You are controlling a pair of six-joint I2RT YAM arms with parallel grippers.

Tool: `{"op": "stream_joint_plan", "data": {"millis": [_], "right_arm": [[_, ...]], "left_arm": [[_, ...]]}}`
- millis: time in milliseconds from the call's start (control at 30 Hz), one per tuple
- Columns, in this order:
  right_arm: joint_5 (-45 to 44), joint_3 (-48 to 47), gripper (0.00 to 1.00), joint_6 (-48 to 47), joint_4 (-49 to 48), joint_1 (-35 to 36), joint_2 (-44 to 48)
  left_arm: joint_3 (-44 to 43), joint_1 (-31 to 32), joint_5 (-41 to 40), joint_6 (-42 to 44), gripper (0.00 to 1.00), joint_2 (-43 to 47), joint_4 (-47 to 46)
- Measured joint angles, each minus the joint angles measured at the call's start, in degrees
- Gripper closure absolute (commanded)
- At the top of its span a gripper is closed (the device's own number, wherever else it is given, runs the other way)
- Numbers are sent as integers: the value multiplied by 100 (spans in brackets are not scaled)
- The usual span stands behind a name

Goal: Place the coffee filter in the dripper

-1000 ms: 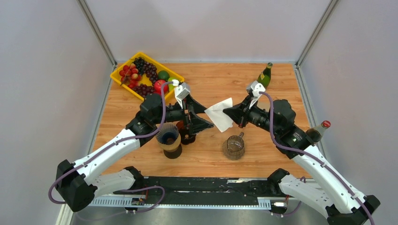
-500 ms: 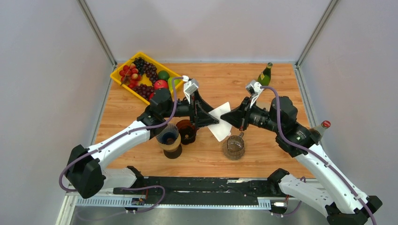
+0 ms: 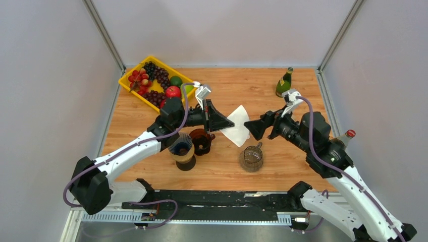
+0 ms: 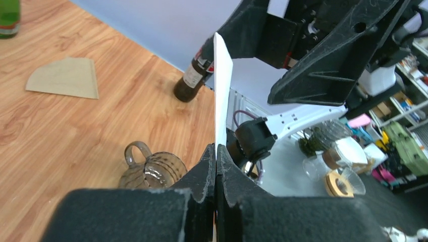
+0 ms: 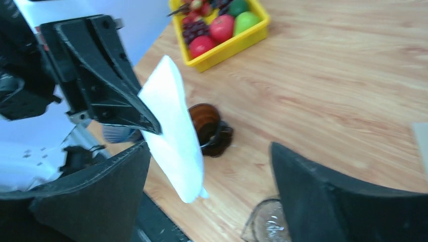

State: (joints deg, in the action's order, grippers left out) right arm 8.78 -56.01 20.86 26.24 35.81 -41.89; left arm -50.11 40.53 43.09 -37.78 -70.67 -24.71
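- We see a white paper coffee filter (image 3: 237, 127), matt and smooth.
- The light wooden table (image 3: 242, 91) looks grained to us.
- Our yellow plastic tray (image 5: 237, 44) shines glossy.

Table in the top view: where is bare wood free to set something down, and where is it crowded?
Bare wood lies at the far edge of the table, between the fruit tray and the green bottle. Crowded: the centre, where dripper, brown cup and glass server stand close together.
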Motion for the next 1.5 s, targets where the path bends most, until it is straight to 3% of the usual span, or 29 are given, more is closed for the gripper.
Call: {"op": "stream_joint_plan", "data": {"millis": [133, 300, 1500], "right_arm": [[-804, 208, 0, -50, 293, -2, 568], [-1054, 675, 0, -101, 490, -2, 966], [-767, 990, 0, 13, -173, 0, 599]], "left_arm": [[111, 0, -476, -162, 100, 173, 13], [151, -2, -914, -286, 100, 398, 0], [175, -2, -866, -629, 100, 433, -184]]}}
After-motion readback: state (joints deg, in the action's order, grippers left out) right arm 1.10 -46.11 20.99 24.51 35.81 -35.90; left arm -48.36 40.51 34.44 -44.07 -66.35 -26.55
